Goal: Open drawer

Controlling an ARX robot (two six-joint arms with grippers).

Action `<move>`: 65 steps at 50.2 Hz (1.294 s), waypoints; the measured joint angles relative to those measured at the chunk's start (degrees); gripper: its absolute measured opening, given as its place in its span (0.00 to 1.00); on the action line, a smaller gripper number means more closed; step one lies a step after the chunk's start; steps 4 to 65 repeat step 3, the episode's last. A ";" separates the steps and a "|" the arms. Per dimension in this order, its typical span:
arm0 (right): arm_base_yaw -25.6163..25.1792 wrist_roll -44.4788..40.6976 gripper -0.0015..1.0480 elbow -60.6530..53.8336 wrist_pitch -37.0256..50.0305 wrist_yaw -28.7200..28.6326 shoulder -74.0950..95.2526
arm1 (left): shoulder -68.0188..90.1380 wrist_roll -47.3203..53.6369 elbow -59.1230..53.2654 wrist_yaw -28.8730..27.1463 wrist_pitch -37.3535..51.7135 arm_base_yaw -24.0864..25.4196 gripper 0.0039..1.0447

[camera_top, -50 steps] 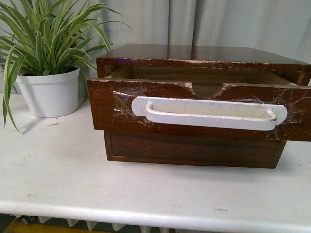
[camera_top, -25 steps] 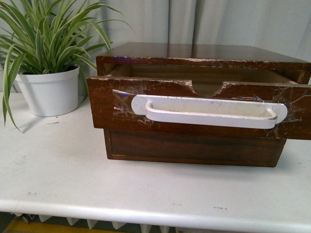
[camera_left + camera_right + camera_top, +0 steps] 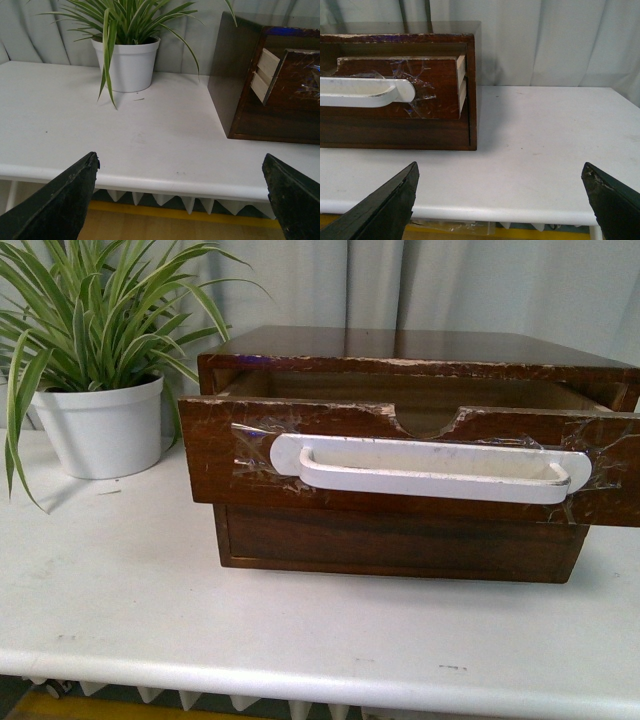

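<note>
The drawer point(image 3: 230, 465) is a wide dark-brown wooden front with a long white handle point(image 3: 430, 470) taped on and a semicircular notch in its chipped top edge. It stands pulled partway out of the dark wooden cabinet point(image 3: 400, 345), with its inside showing behind the front. Below it is a plain drawer front point(image 3: 400, 545) without a handle, shut. Neither arm shows in the front view. My left gripper point(image 3: 180, 165) is open and empty, back at the table's front edge; the drawer's end point(image 3: 300, 75) is far ahead of it. My right gripper point(image 3: 500, 167) is open and empty, before the table edge; the handle's end point(image 3: 365, 92) is ahead.
A spider plant in a white pot point(image 3: 100, 425) stands on the white table point(image 3: 150, 590) left of the cabinet; it also shows in the left wrist view point(image 3: 130, 62). Grey curtains hang behind. The table's rounded front edge point(image 3: 300, 680) runs across the foreground.
The view has shifted very slightly; the drawer, cabinet and plant sit a few pixels higher in the frame. Nothing on the table has moved.
</note>
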 joint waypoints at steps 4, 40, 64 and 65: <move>0.00 0.00 0.91 0.00 0.00 0.00 0.00 | 0.00 0.00 0.00 0.02 0.00 0.00 0.94; 0.00 0.00 0.91 0.00 0.00 0.00 0.00 | 0.00 0.00 0.00 0.02 0.00 0.00 0.94; 0.00 0.00 0.91 0.00 0.00 0.00 0.00 | 0.00 0.00 0.00 0.02 0.00 0.00 0.94; 0.00 0.00 0.91 0.00 0.00 0.00 0.00 | 0.00 0.00 0.00 0.02 0.00 0.00 0.94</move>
